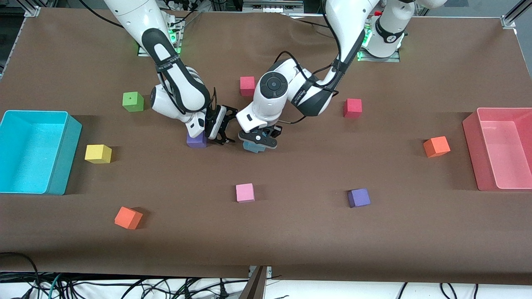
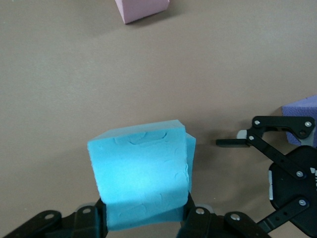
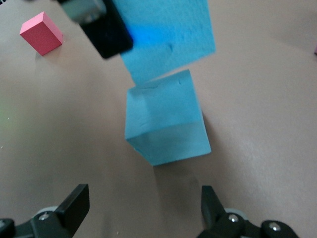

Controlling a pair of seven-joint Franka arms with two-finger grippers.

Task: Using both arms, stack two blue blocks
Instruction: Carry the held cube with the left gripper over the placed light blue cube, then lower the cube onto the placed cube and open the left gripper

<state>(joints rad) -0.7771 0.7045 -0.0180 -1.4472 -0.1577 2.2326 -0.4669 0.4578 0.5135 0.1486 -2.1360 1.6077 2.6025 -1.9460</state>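
At the centre of the front view, one blue foam cube [image 2: 141, 176] is pinched by the left gripper [image 1: 258, 141] directly over the second blue cube [image 3: 166, 121] for stacking, while the right gripper [image 1: 219, 126], fingers spread, is held just beside them near a purple cube [image 1: 196, 140].

brown table [image 1: 291, 232] with foam cubes scattered all over. green cube [image 1: 133, 101] upper left of the frame, yellow one [image 1: 98, 153] beside the cyan bin [image 1: 62, 153] at the left edge, orange cube [image 1: 128, 217] lower left. pink cube [image 1: 245, 192] and a purple cube [image 1: 359, 197] low in the middle, another purple one [image 1: 196, 140] and a blue block [image 1: 252, 146] at center. two red cubes [image 1: 247, 86] [image 1: 352, 108] higher up, orange cube [image 1: 436, 146] near the pink bin [image 1: 474, 145] at the right edge.
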